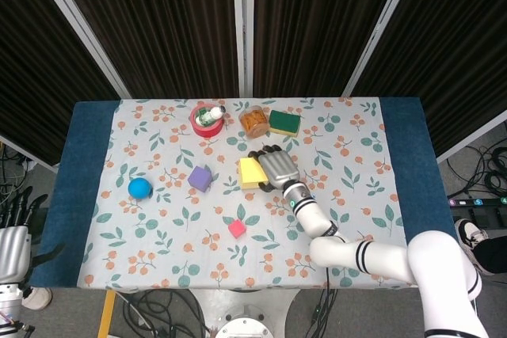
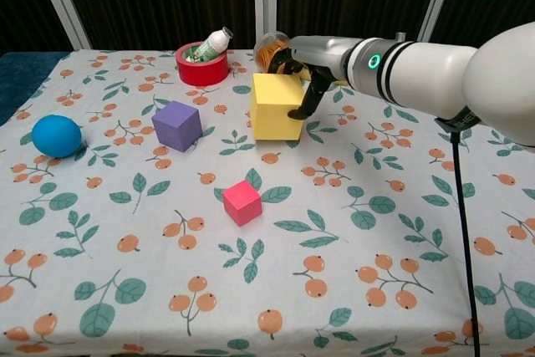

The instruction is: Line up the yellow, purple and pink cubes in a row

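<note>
My right hand [image 1: 275,167] [image 2: 303,63] grips the yellow cube [image 1: 252,172] [image 2: 277,106], fingers wrapped over its top and right side; the cube sits at or just above the cloth in the middle of the table. Left of it rests the purple cube [image 1: 200,177] [image 2: 176,125]. The small pink cube [image 1: 237,229] [image 2: 242,202] lies nearer the front edge, between the other two. The left hand [image 1: 9,231] hangs off the table's left side, fingers apart, holding nothing.
A blue ball [image 1: 139,187] [image 2: 57,135] lies at the left. Along the back stand a red bowl with a white bottle [image 1: 207,119] [image 2: 203,60], a jar of orange snacks [image 1: 253,120], and a green sponge [image 1: 284,122]. A black cable [image 2: 462,206] trails from the right arm.
</note>
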You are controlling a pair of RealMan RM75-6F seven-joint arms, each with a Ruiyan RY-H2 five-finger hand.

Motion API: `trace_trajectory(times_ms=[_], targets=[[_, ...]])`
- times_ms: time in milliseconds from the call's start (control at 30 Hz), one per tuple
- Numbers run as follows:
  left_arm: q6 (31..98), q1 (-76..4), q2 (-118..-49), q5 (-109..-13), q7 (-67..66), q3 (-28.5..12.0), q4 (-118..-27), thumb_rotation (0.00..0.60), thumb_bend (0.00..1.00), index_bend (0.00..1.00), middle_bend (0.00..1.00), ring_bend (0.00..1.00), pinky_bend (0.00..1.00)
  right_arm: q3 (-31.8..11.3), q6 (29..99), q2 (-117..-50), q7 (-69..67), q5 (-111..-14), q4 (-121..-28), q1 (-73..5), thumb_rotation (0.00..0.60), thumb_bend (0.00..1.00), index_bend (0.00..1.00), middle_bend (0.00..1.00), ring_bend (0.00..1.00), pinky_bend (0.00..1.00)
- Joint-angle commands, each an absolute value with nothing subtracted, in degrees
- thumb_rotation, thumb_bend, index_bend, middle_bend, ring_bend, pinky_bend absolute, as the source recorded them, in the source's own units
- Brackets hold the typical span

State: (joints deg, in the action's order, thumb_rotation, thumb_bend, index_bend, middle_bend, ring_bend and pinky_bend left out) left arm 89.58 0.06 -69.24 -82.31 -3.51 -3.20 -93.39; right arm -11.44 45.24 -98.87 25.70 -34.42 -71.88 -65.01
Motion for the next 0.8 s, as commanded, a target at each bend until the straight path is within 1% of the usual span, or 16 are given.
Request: trace_trajectory(times_ms=[33,267,400,500,567,633,700,800], targets=[[89.48,0.11,-69.25,-82.17,-3.36,-3.22,-93.28,0.600,0.12,0.19,0.07,0.05,0.14,-12.32,44.66,-100.72,26.94,-33.21,-69.12,-66.21,0.600,0.24,0.21,0.37,0.13,0.14],[89.44,0.40,-69.28,-81.89,-3.09,-3.14,-92.95,0.600,0.12,0.19,0.07,0.05,0.14,-14.29,42.33,-104.55,29.41,-30.50,-62.56,-69.33,0.600,0.24,0.20,0.36,0.12,0.15],[89.46,0.50,-69.39,-82.06,-2.89,-3.04,-92.70,0.600,0.12,0.19,0.07,0.05,0.14,-15.45,40.87,-106.46,29.94,-29.17,-59.78,-70.77,0.600,0.24,0.16,0.32,0.11,0.15],[89.76,0.64,-69.40,-82.25,-2.89,-3.03,-92.64,0.600,0.12,0.19,0.07,0.05,0.14,-15.45,39.73,-106.96,31.13,-28.37,-58.84,-71.67,0.600,0.24,0.08,0.22,0.07,0.13],[89.89,0.75,-69.46,-82.26,-2.81,-3.03,-92.48,0.600,0.12,0.19,0.07,0.05,0.14,-15.16,39.63,-106.70,32.08,-27.95,-59.23,-71.94,0.600,0.23,0.01,0.11,0.01,0.08],[89.86,0.73,-69.47,-82.29,-2.71,-3.09,-92.33,0.600,0.12,0.19,0.07,0.05,0.14,-14.90,40.16,-105.75,32.61,-28.09,-60.76,-71.74,0.600,0.23,0.00,0.03,0.00,0.04],[89.73,0.51,-69.40,-82.43,-2.75,-3.24,-92.23,0.600,0.12,0.19,0.07,0.05,0.14,-14.59,40.86,-103.96,32.71,-28.68,-63.35,-71.05,0.600,0.23,0.00,0.00,0.00,0.02],[89.43,-0.15,-69.02,-82.88,-3.03,-3.68,-92.21,0.600,0.11,0.19,0.07,0.05,0.14,-13.69,42.94,-99.80,32.81,-30.22,-69.07,-69.24,0.600,0.23,0.00,0.00,0.00,0.00]])
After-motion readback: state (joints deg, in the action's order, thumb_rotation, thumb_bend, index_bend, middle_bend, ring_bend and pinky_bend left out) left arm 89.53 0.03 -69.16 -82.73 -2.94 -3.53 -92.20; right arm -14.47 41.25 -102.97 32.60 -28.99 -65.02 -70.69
